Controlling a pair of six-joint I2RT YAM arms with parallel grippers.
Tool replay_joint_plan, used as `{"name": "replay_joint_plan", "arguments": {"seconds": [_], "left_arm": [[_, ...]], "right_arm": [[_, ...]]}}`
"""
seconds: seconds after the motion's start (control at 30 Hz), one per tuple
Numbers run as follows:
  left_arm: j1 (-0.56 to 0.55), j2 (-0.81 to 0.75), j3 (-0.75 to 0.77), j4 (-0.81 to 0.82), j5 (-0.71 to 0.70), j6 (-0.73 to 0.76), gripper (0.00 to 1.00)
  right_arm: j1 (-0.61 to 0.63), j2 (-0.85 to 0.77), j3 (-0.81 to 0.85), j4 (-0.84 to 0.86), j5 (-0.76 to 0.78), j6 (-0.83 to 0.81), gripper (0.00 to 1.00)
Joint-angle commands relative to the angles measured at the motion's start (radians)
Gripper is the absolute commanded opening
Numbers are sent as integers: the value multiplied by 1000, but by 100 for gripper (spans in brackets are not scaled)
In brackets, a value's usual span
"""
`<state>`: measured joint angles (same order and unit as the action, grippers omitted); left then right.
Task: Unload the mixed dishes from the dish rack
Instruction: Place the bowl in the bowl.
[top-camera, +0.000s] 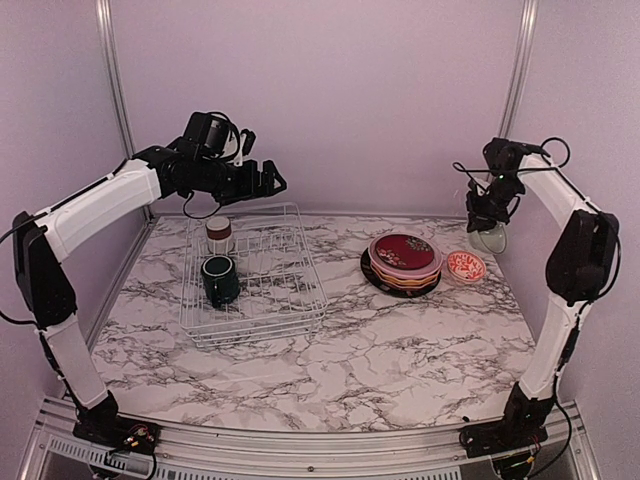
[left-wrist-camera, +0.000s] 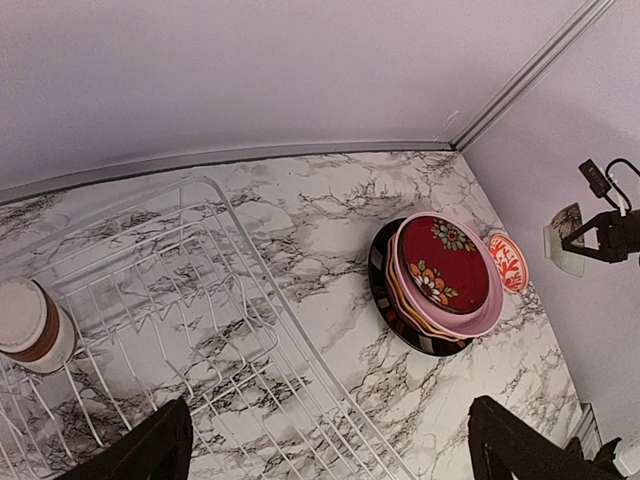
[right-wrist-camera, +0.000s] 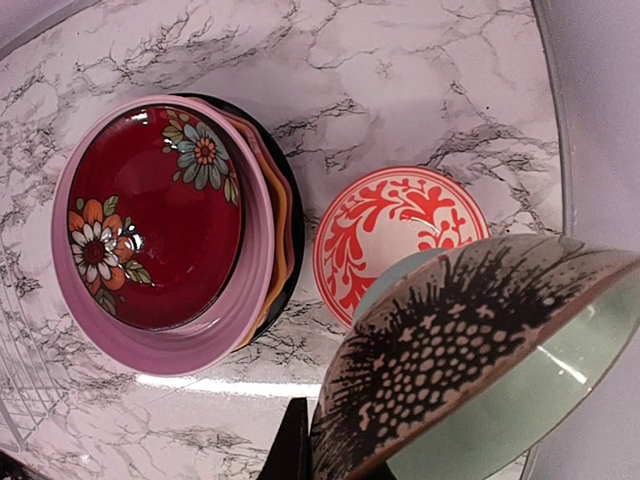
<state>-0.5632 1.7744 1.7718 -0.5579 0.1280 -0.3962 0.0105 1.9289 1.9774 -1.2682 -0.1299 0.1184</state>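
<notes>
Marble bench comes first, with the two arms fixed at its near edge. On its left side sits the white dish rack. Two things sit in it: the dark green mug by the left side, and just behind it the white-and-brown cup in the far left corner.

To the right, apart from the rack, is one stack of plates. It is black at the bottom and pink higher up, with the floral red plate on top. I cannot count them all. Just beside the stack lies the red-and-white floral bowl.

Farther back, by the right wall, the right hand grips the pale green bowl, which is tilted. The left hand hangs high over the rack's far edge, well above the cup. Its fingers are spread wide and hold nothing.
</notes>
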Motion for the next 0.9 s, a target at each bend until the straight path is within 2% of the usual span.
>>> {"name": "replay_joint_plan", "arguments": {"seconds": [0.0,0.3,0.63,0.87], "left_arm": [[6,12,34,-12,6,12,99],[11,13,35,-13,6,15,99],[18,11,27,-14,11,13,99],[22,11,27,-13,15,12,99]], "right_arm": [[22,13,26,12,52,-19,0],[84,97,42,10,120,-24,0],[89,153,39,13,213,-29,0],[93,188,32,19,217,-34,0]]}}
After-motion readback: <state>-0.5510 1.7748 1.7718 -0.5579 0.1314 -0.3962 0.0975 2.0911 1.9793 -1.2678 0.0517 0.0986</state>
